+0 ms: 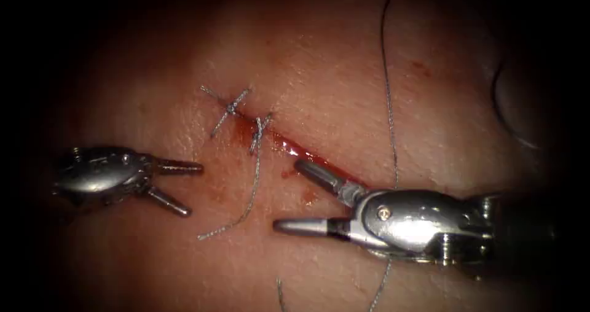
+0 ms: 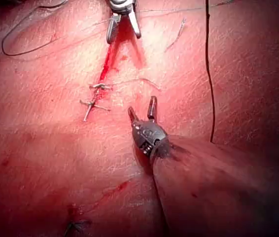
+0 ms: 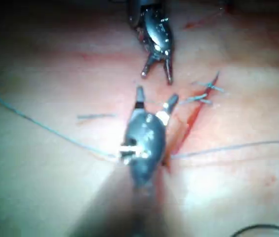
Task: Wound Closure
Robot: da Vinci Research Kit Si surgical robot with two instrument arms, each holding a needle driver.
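Note:
The cut (image 1: 307, 155) runs slantwise across the tissue (image 1: 344, 85), wet with red fluid. Two knotted stitches (image 1: 232, 108) (image 1: 259, 126) cross its upper end, and a cut thread tail (image 1: 243, 210) trails down from the lower knot. On the cut's left side my left tool (image 1: 193, 189) hovers open, holding nothing. My right tool (image 1: 287, 195) is open over the cut's lower end, one jaw along the cut, also holding nothing. A long thread (image 1: 388, 103) runs down the right side and passes under the right tool. In the left wrist view the left tool (image 2: 141, 107) is open beside the stitches (image 2: 95, 96).
Loose thread (image 2: 21, 34) loops over the tissue beyond the right tool (image 2: 123, 24). In the right wrist view the right tool (image 3: 156, 96) faces the open left tool (image 3: 155, 69), with thread (image 3: 31, 118) lying across the tissue. A thin dark curve of thread lies at the far right.

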